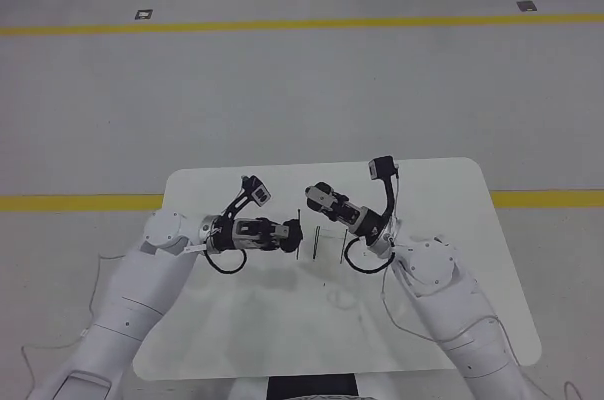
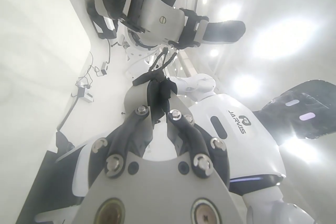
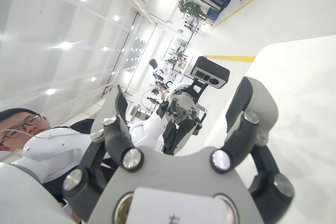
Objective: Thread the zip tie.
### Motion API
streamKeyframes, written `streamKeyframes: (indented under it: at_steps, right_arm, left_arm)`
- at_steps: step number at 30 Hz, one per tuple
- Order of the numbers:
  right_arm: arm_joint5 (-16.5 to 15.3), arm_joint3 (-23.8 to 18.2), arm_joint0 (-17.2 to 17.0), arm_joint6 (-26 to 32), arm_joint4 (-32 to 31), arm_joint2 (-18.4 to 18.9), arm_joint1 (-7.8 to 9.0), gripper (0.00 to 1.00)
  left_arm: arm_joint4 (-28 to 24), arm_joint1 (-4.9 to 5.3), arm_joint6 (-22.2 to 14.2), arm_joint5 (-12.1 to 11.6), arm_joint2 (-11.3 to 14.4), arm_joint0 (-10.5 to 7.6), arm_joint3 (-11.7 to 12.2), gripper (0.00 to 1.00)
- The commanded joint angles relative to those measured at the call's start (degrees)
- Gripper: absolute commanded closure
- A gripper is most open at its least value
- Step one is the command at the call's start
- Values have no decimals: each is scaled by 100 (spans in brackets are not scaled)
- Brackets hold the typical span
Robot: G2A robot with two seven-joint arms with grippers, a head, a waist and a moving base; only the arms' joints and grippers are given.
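A thin black zip tie [image 1: 298,235] stands upright over the middle of the white table [image 1: 442,190]. My left gripper [image 1: 292,236] is shut on it, coming in from the left. The left wrist view has the tie's thin strands [image 2: 158,63] rising past my closed left gripper [image 2: 157,84]. My right gripper [image 1: 313,193] hangs open just beyond and to the right of the tie, apart from it. Its spread fingers [image 2: 225,29] face the left gripper. In the right wrist view the right gripper [image 3: 182,87] is open around nothing, with the left gripper [image 3: 178,130] farther off.
Two more black zip ties [image 1: 318,243] [image 1: 341,245] lie side by side on the table right of the held one. A small dark speck [image 1: 325,284] sits nearer the front. Bare tabletop spreads to the right and front.
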Motion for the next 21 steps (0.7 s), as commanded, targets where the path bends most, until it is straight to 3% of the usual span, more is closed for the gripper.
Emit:
streamKeyframes:
  at_steps: [1,7,9,10,11,21]
  right_arm:
    - [-2,2,-8,24,-52,-4,8,0]
    - [-2,-91,-23,59,-151,62,39,0]
    - [-2,-134,-32,66,-185,76,49,19]
    - [-2,-158,-29,99,-218,76,54,38]
    - [-2,-172,-36,113,-217,78,59,51]
    - [-2,-343,2,437,-439,93,126,60]
  left_arm:
    - [-4,11,87,22,-6,9,-44,100]
    - [-77,60,86,60,-81,40,-82,100]
    - [-78,74,93,59,-86,51,-94,100]
    - [-78,78,99,56,-85,55,-99,100]
    - [-76,83,101,54,-83,59,-105,100]
    - [199,154,-66,-33,-40,-9,-180,100]
